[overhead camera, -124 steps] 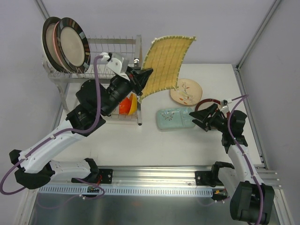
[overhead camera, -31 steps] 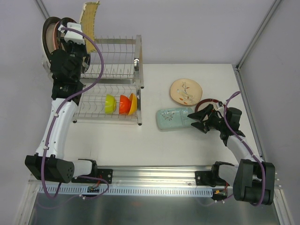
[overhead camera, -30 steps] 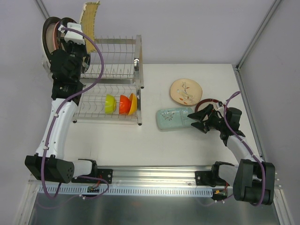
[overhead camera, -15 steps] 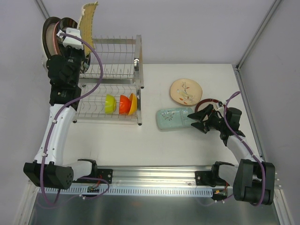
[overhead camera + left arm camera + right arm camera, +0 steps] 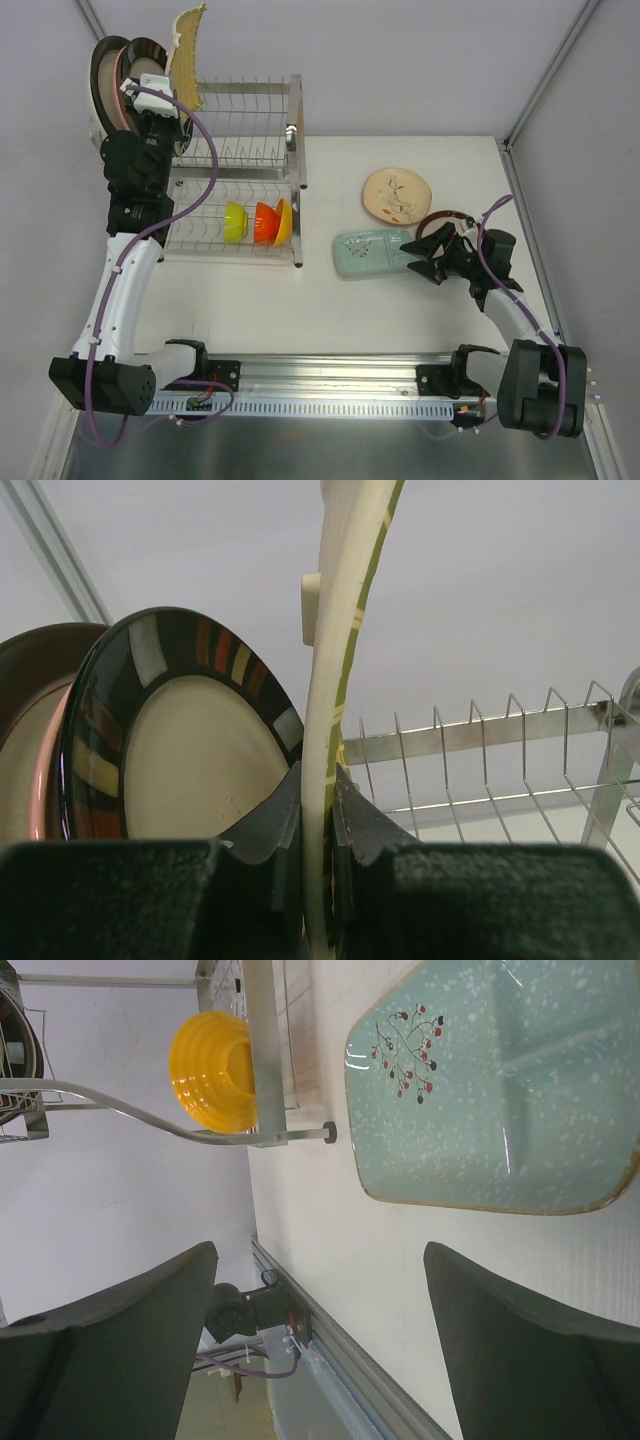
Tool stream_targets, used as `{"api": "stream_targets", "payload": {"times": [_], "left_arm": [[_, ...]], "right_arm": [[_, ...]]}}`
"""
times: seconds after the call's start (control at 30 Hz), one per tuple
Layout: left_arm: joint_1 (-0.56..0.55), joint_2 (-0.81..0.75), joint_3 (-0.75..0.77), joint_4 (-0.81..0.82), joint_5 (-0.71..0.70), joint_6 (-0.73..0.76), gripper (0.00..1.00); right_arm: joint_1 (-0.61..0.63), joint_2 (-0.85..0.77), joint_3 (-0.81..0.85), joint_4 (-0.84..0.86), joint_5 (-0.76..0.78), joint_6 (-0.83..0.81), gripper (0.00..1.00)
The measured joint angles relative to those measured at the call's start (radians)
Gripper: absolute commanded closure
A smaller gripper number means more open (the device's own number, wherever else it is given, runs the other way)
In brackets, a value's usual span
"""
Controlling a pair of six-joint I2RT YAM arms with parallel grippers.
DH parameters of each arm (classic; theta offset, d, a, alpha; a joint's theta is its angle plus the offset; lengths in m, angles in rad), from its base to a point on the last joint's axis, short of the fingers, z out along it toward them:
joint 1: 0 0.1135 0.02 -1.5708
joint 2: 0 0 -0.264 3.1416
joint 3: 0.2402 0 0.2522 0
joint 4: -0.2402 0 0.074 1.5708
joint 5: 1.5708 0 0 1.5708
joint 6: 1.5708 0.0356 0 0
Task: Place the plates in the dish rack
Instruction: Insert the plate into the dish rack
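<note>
**Step in hand:** racking the woven plate (image 5: pixel 345 630).

The left gripper (image 5: pixel 320 815) has its jaws clenched on the plate's lower edge. The plate stands on edge over the left end of the rack's (image 5: pixel 296 120) upper tier, just right of the dark-rimmed plate (image 5: pixel 190 760) slotted there. Whether its edge sits between prongs cannot be told.

The right gripper (image 5: pixel 320 1260), jaws released and holding nothing, hovers right of the rack, just beside the teal dish (image 5: pixel 490 1090). The dish, the floral plate (image 5: pixel 396 195) and the red-rimmed plate (image 5: pixel 440 215) lie on the bench (image 5: pixel 300 310) right of the rack, not yet loaded.

**Next move (judged):** lower the woven plate upright into a free slot. Keep it clear of the dark-rimmed plate. Release only once the prongs support it.
</note>
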State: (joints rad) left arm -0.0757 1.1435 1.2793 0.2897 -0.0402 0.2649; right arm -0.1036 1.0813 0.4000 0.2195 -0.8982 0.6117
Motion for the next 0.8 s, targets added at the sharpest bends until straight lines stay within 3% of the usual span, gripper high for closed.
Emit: {"api": "stream_targets", "payload": {"times": [0.33, 0.8], "left_arm": [[0.006, -0.036, -0.068, 0.024, 0.007, -0.023, 0.96], [0.006, -0.066, -0.154, 0.014, 0.006, -0.065, 0.84]], "right_arm": [[0.0, 0.0, 0.0, 0.0, 0.0, 0.0, 0.11], [0.0, 0.0, 0.0, 0.0, 0.0, -0.001, 0.11]]}}
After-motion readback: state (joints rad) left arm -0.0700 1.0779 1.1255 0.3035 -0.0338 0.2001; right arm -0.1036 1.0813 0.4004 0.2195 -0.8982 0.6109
